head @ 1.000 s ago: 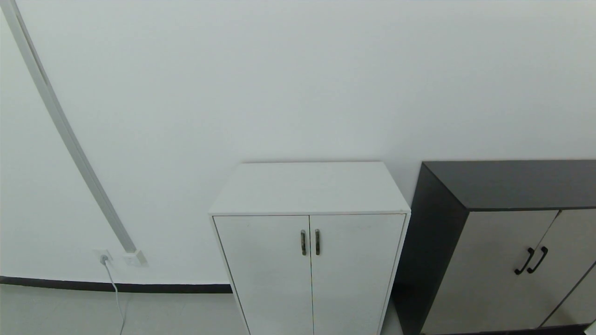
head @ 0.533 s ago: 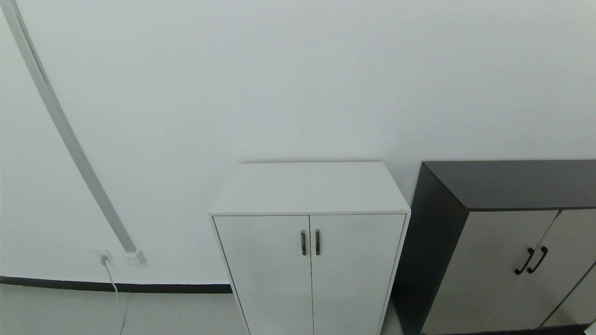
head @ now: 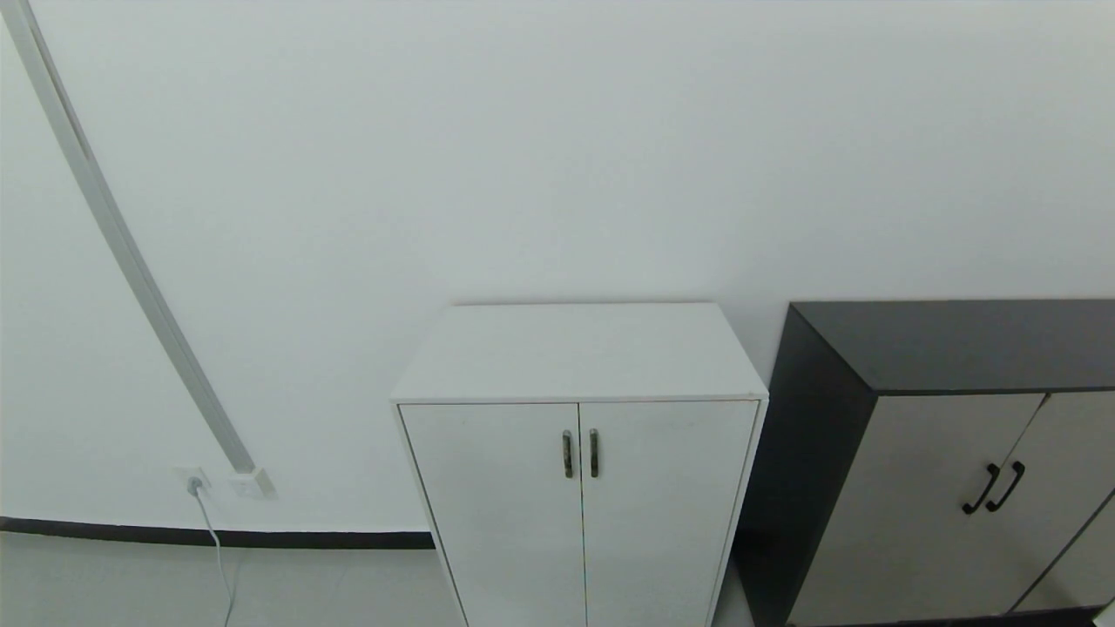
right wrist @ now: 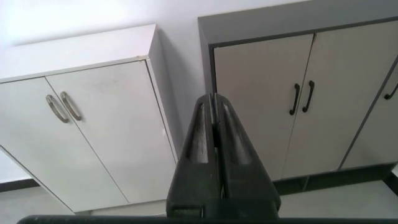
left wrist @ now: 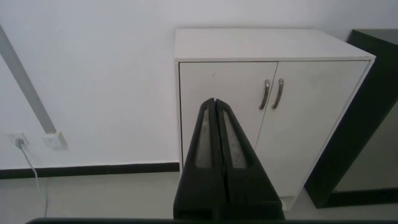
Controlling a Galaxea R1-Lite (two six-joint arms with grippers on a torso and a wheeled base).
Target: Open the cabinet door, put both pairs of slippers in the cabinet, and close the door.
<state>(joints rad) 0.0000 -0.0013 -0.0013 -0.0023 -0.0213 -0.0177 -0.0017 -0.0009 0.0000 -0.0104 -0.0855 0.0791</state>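
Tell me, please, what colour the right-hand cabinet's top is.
The top is black; the head view shows it best.

Left pincer point(left wrist: 215, 101): black, two long tapered fingers, grey textured pads point(left wrist: 204, 146) inset, wide black base. Right pincer point(right wrist: 213, 96): same build, black with grey textured pads.

Three views toward cabinet point(head: 662, 505) (shared)

— Left gripper point(left wrist: 214, 104) up front: jaws pressed flat against each other, the tips meeting in one thin seam, both dark and tapering to a point.

— And the right gripper point(right wrist: 213, 98) mirrors it, jaws closed tight side by side, reaching straight out from the wrist.
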